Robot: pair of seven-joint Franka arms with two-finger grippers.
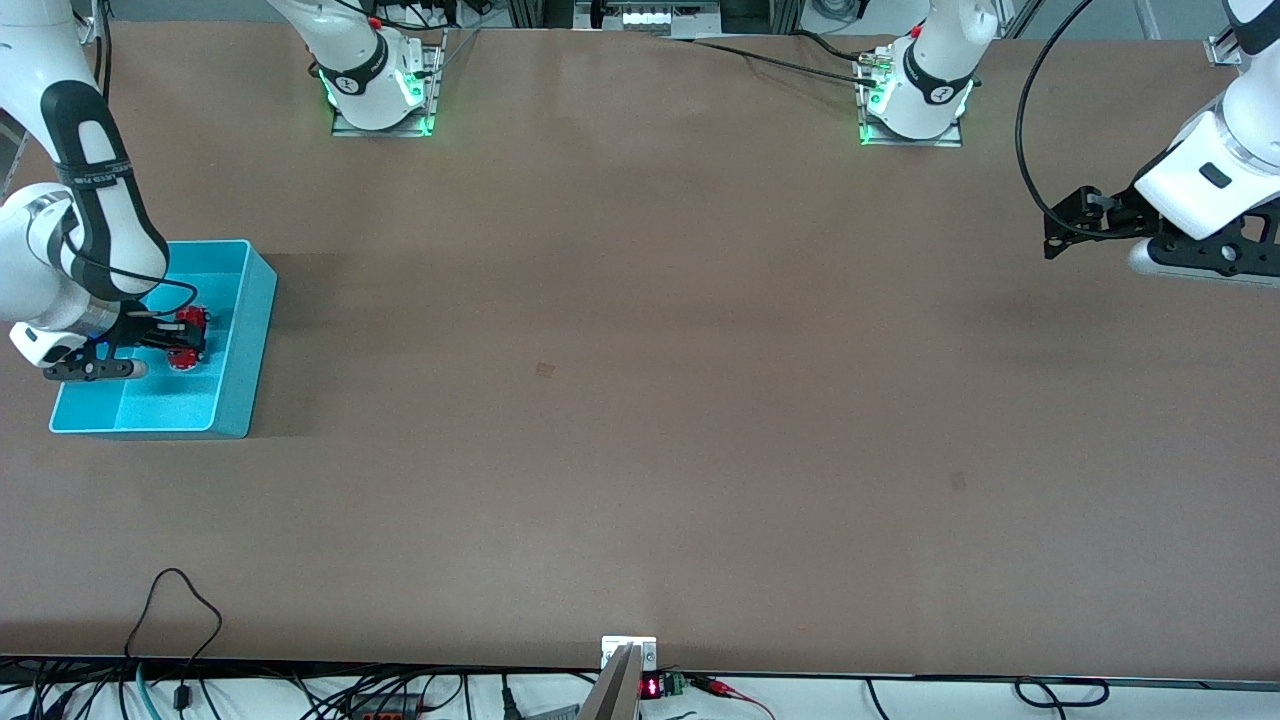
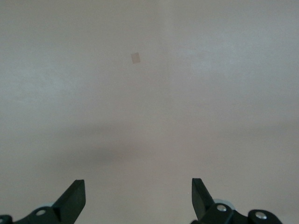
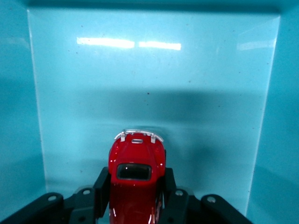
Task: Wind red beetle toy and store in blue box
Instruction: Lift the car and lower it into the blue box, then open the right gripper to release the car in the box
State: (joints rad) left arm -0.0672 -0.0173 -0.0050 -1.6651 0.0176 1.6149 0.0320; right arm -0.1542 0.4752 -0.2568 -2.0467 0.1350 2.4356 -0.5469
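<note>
Lowering is the step in hand: the red beetle toy (image 3: 135,175) is clamped in the right end effector (image 1: 185,342) inside the blue box (image 1: 255,330) — release only once settled on the floor; the left end effector (image 2: 138,198) waits wide open, empty, over the worktop (image 1: 640,400).

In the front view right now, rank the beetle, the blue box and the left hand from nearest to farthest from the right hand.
1. Beetle: gripped in the right hand.
2. Blue box: directly under it, at the right arm's end.
3. Left hand: open, over the left arm's end.
</note>
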